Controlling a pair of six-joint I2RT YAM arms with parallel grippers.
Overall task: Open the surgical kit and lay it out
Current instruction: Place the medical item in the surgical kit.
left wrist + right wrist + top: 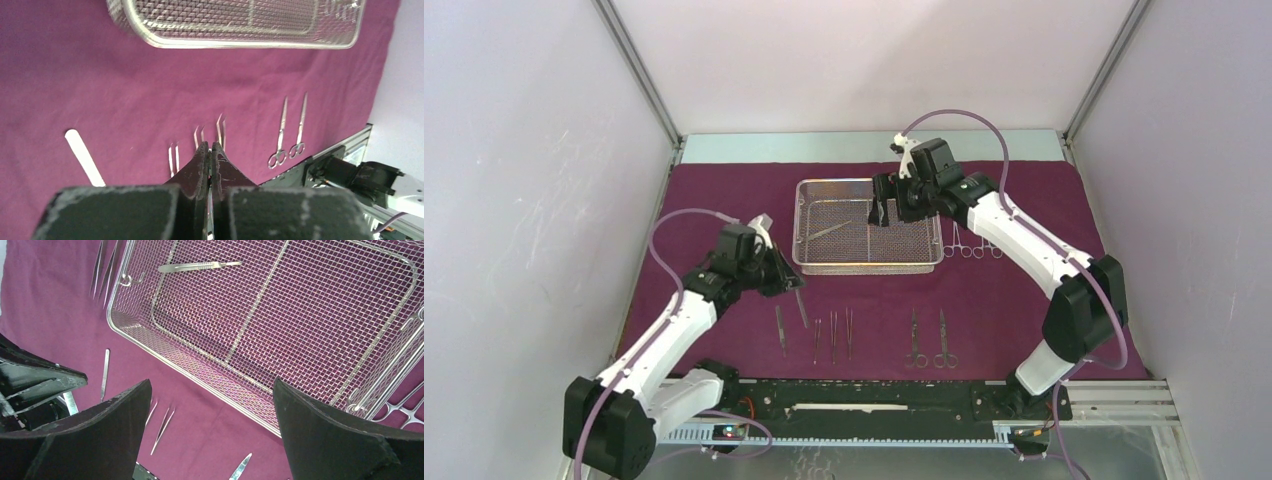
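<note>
The left gripper (790, 283) is pressed shut, apparently on a thin steel tool (802, 308), though the tool is too small in these views to be sure. It slants down toward the row of tools (833, 335) already laid on the cloth (724, 190). One last tool (829, 231) lies in the tray (869, 268), just left of the right gripper (882, 213), whose jaws stand wide apart over the mesh. The tool's long axis slants across the tray, and the right arm is the nearer one.
</note>
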